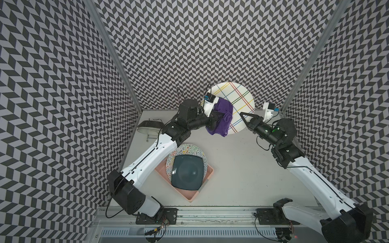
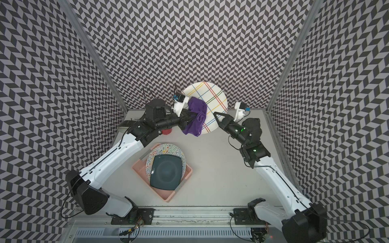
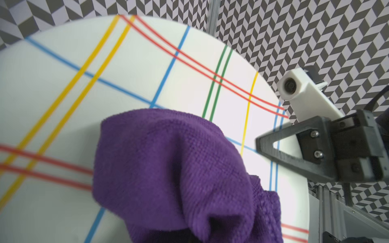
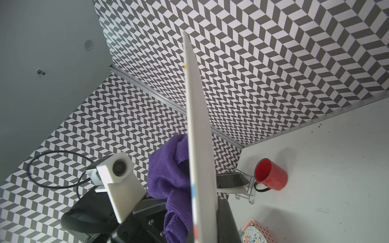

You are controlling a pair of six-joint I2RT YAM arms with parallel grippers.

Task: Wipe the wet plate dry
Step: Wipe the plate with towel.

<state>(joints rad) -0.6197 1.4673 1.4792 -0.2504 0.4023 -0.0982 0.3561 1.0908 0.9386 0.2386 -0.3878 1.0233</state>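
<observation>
Clamped tight on the rim of the white plate (image 1: 235, 98), my right gripper (image 1: 244, 116) holds it up on edge, off the table (image 1: 242, 168), at about 12 o'clock in both top views. My left gripper (image 1: 216, 117) is closed on a purple cloth (image 1: 224, 109), which lies pressed against the plate's face, bunched and hanging past the lower rim.

The plate is round and flat, white, crossed by thin paired lines in yellow, red, blue and green like a plaid; the left wrist view shows them plainly (image 3: 147, 69). From my right wrist the plate is seen edge-on as a thin pale blade (image 4: 197, 147), with the cloth (image 4: 168, 178) behind it. I cannot make out any water on the surface.

Toward 6 o'clock a pink basket (image 1: 189, 194) holds a speckled plate (image 1: 189, 150) with a dark blue square plate (image 1: 188, 172) on top. At 9 o'clock a dark dish stands in a wire rack (image 1: 149, 127), partly behind my left arm. A red mug (image 4: 271, 176) stands upright beside the rack.

No writing or label is readable anywhere. My left gripper's tips are buried in the cloth.
</observation>
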